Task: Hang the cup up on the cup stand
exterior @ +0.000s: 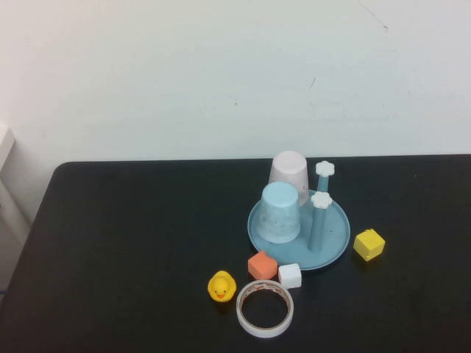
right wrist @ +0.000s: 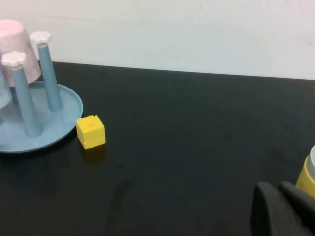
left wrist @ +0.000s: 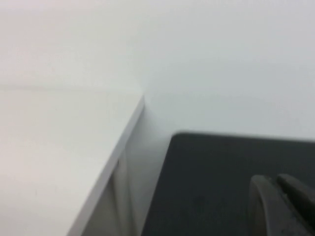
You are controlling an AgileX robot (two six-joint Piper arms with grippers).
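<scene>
The cup [exterior: 280, 212], upturned on the cup stand [exterior: 335, 243], looks light, slick plastic, probably best pinched across its tapered wall, while the left tool [left wrist: 283, 206] and right tool [right wrist: 280, 209] sit pressed together off the surface's near edges.

My desk [exterior: 132, 243] is a matt black surface, smooth. The cup [exterior: 280, 213] looks like light blue plastic with a dull sheen; the cup stand [exterior: 335, 239] is the same smooth blue plastic, its caps white. At seven o'clock from the stand, the tape roll [exterior: 265, 308] looks glossy. My right end effector [right wrist: 283, 209] and left end effector [left wrist: 280, 204] show matt dark pads.
</scene>
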